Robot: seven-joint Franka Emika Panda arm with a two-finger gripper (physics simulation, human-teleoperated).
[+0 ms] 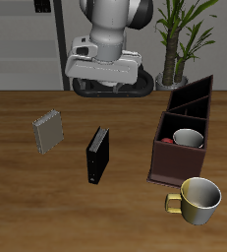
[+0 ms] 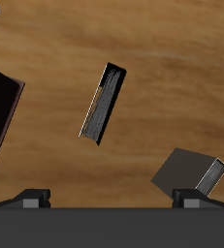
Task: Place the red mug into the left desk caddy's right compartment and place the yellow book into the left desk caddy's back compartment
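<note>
Red mug [image 1: 188,138] sits in left desk caddy [image 1: 198,95]. Yellow book [image 1: 48,130] stands mid-left on surface, untouched. Pincer [image 1: 107,87] high, empty, gap unclear. Descend squarely over book's thin edges.

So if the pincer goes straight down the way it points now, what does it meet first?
Probably the black book, standing on edge roughly central below the pincer; otherwise bare table just beside it. Depth is unclear.

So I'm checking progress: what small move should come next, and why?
Probably swing the gripper over the yellow book and descend. The red mug already sits inside the left desk caddy, while the book lies loose on the table.
</note>
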